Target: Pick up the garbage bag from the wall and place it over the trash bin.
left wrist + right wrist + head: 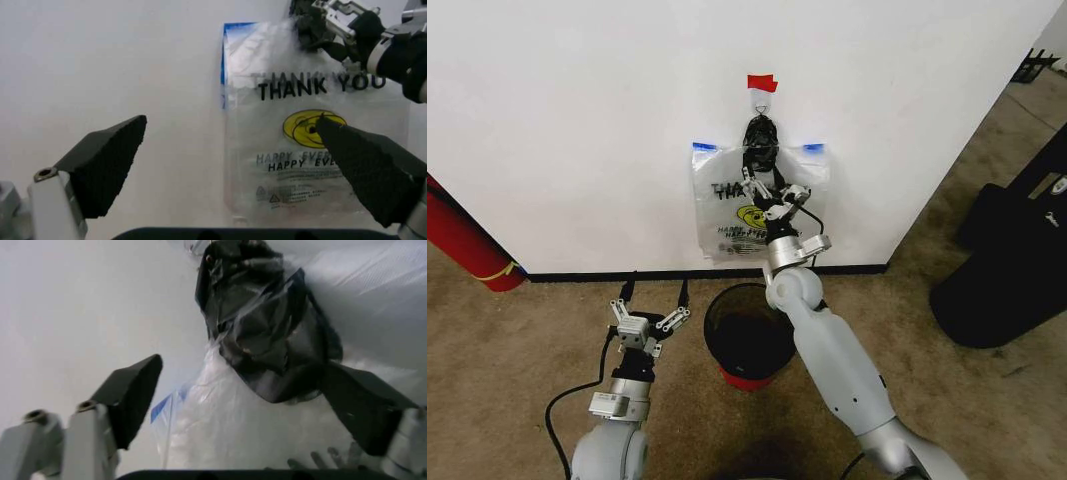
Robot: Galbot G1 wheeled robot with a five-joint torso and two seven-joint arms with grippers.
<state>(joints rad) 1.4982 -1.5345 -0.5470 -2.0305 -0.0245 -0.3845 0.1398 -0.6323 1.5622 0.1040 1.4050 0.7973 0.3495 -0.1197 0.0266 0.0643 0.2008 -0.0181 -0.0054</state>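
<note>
The right gripper (pixel 772 192) was up against the garbage bag (pixel 727 215), its fingers spread and closed on nothing; in the right wrist view the two dark pads (pixel 133 395) stood apart, one on either side of the bunched black bag, which lay just ahead of them and slightly above. The black bag hung bunched on the wall (pixel 577 120) from a hook under a piece of red tape (pixel 761 82), its long axis vertical, with a clear bag taped flat behind it, lettering facing the robot; the trash bin (pixel 747 330) stood on the carpet directly beneath it, near the baseboard. The right arm was plainly the nearer one, stretched forward and upward over the bin, wrist tilted up toward the hook. The left gripper (pixel 653 300) waited low beside the bin, well apart from the bag, fingers also spread, pointed at the wall.
</note>
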